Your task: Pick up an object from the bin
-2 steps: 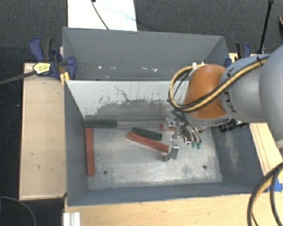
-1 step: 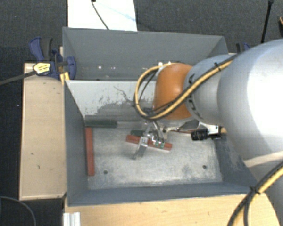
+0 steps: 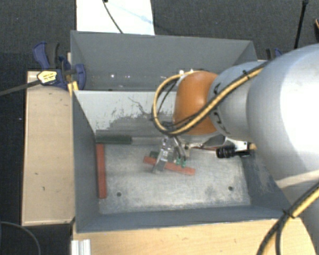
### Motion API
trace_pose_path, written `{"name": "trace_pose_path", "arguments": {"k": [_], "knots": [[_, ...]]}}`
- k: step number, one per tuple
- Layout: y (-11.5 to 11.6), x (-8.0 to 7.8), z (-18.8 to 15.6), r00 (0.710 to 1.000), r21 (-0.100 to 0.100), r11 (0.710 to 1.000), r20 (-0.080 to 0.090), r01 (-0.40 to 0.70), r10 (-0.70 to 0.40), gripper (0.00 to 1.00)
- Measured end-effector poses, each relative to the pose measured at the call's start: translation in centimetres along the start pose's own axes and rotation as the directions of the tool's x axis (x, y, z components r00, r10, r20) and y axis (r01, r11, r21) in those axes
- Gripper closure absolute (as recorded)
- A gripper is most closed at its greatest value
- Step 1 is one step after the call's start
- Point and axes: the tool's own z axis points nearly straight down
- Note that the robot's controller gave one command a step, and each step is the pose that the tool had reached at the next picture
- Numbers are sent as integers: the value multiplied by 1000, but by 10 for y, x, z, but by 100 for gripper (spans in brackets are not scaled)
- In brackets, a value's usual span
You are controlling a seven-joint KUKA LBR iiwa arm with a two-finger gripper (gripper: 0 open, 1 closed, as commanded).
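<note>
One gripper point(image 3: 162, 162) stands low over the middle of the bin floor, its tip down at a flat red-orange stick point(image 3: 182, 168). The stick lies slanted there, a short end showing left of the tip and a longer end to the right. Whether the gripper is clenched on the stick or released cannot be told, since its own metal body hides the contact. To its right, near the right wall, is a short black cylinder with a pale end point(image 3: 233, 152); whether it belongs to the arm or to the bin is unclear. A dark green bar point(image 3: 114, 139) lies along the foot of the back wall and a long red bar point(image 3: 101, 171) along the left wall, both well apart from the gripper. Above the gripper sit the orange wrist cover point(image 3: 194, 108), looped black-and-yellow cables point(image 3: 158, 108) and the grey arm point(image 3: 292, 116), reaching from the right over the grey metal bin point(image 3: 165, 57).
</note>
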Motion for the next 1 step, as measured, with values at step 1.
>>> {"name": "trace_pose_path", "arguments": {"k": [1], "knots": [[9, 22, -140, 998, -4, 998, 4, 61, -61, 100]]}}
